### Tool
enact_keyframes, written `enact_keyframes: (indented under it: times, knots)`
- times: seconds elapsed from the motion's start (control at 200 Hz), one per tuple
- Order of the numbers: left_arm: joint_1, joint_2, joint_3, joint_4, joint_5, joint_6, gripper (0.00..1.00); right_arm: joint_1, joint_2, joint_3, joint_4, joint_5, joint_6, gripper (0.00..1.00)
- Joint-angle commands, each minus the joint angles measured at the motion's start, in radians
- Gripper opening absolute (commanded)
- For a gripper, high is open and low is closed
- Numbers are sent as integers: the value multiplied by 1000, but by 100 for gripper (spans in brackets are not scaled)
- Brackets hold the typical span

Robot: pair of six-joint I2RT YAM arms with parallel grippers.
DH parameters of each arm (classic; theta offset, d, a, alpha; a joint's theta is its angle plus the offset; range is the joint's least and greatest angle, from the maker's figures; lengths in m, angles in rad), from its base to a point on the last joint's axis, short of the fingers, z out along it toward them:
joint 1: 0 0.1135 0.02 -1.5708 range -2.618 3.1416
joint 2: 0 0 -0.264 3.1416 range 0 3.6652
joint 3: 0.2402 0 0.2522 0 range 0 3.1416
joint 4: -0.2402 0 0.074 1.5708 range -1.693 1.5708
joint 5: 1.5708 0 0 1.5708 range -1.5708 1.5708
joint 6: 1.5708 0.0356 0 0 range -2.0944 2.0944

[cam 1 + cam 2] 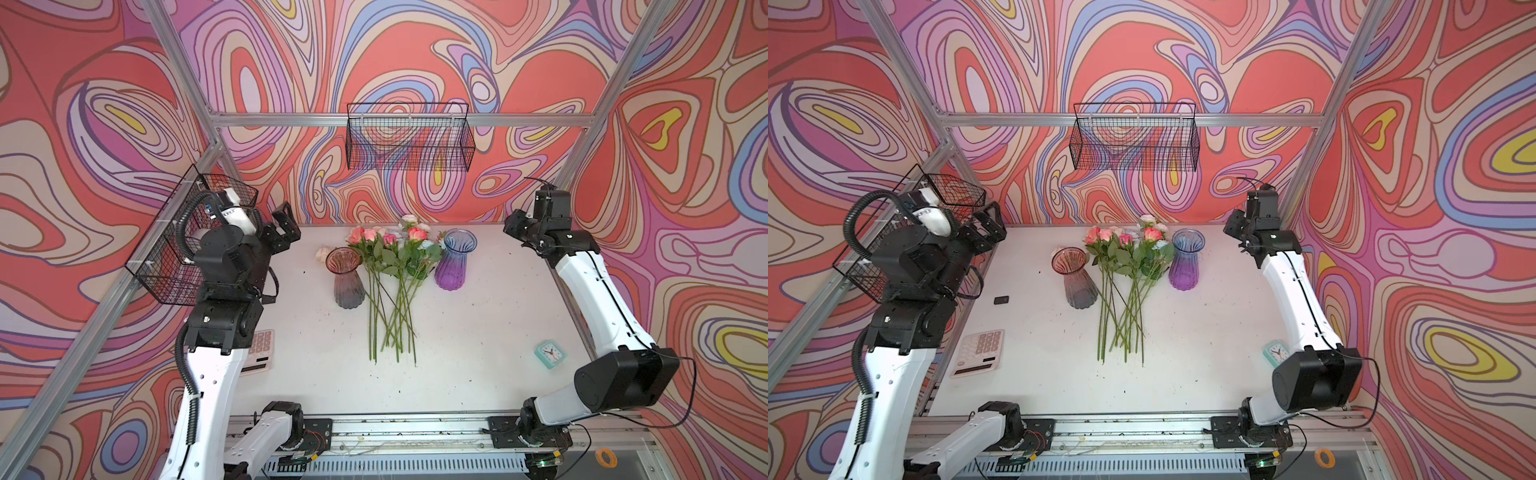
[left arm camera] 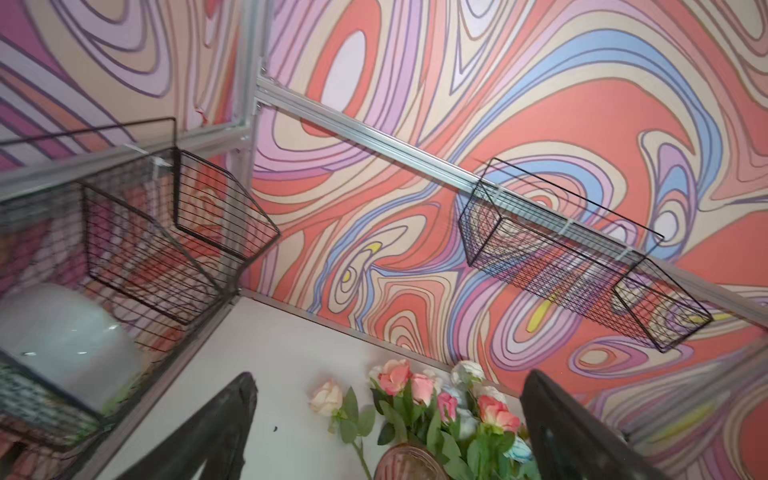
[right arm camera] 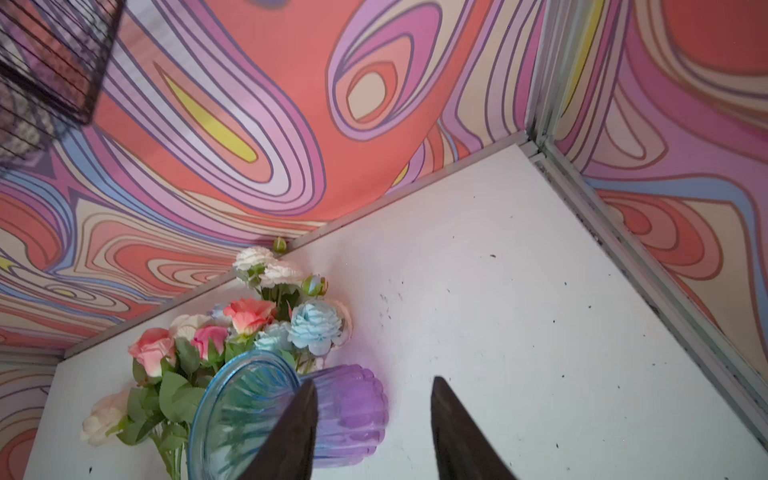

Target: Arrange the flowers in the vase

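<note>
we find little to read: the dial of the small mint clock (image 1: 550, 353), well apart from the purple vase (image 1: 455, 259) toward the near right, has numerals too small to make out. the keys of the pale calculator (image 1: 978, 353), to the near left of the pink vase (image 1: 347, 278), are too small as well.

the flowers (image 1: 395, 266) lie flat on the white table (image 1: 478, 332) in one loose bunch, just left of the purple vase and between it and the pink vase. their long axis runs from back to front. the pink, coral, white and pale blue heads point to the back wall, about level with the purple vase's mouth, and the bare stem ends fan out toward the near edge. we cannot tell whether the leaves touch the purple vase. both vases stand upright.

the right gripper (image 3: 372, 380) hangs near the purple vase on its right, fingers parted with only bare table between them. the left gripper (image 2: 388, 374) is well apart from that vase, beyond the pink one, spread wide and holding nothing.
</note>
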Motion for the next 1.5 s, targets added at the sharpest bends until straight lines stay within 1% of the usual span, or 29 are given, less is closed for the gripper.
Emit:
enact_keyframes:
  times: [0.0, 0.12, 0.18, 0.21, 0.275, 0.305, 0.36, 0.396, 0.481, 0.541, 0.616, 0.701, 0.856, 1.086, 1.157, 1.287, 1.492]
  knots:
    - [0, 82, -11, 8, 198, -126, 99, 9, 45, 53, -129, -69, -12, 45]
    - [-2, 139, -20, 73, 328, -177, 100, 11, 135, 149, -182, -132, -1, 46]
    - [-2, 166, -33, 133, 438, -191, 96, 11, 176, 187, -204, -163, -1, 47]
    - [-2, 180, -27, 136, 485, -199, 95, 11, 190, 195, -207, -176, 0, 49]
    - [-3, 201, -30, 171, 600, -202, 91, 14, 215, 211, -211, -200, 0, 49]
    - [-4, 204, -33, 183, 636, -204, 91, 15, 226, 219, -212, -214, -1, 49]
    - [-10, 205, -54, 214, 675, -219, 90, 23, 232, 245, -234, -226, -1, 49]
    - [-19, 201, -79, 255, 706, -238, 89, 28, 268, 257, -246, -233, -2, 49]
    - [-49, 194, -156, 351, 756, -279, 88, 35, 274, 263, -264, -256, -5, 48]
    - [-69, 193, -185, 378, 788, -283, 87, 38, 274, 273, -287, -269, -11, 47]
    - [-75, 194, -209, 381, 798, -298, 86, 55, 274, 288, -320, -266, -21, 46]
    - [-78, 195, -246, 428, 804, -328, 85, 75, 285, 326, -365, -255, -30, 45]
    - [-91, 205, -266, 454, 812, -358, 84, 88, 318, 372, -416, -200, -36, 44]
    - [-130, 191, -268, 448, 814, -330, 84, 89, 354, 412, -452, -141, -46, 43]
    - [-138, 190, -270, 447, 810, -325, 83, 88, 382, 429, -468, -150, -56, 42]
    - [-152, 203, -286, 490, 824, -356, 83, 88, 418, 435, -470, -175, -62, 37]
    - [-162, 230, -286, 503, 847, -372, 82, 88, 448, 447, -466, -175, -70, 33]
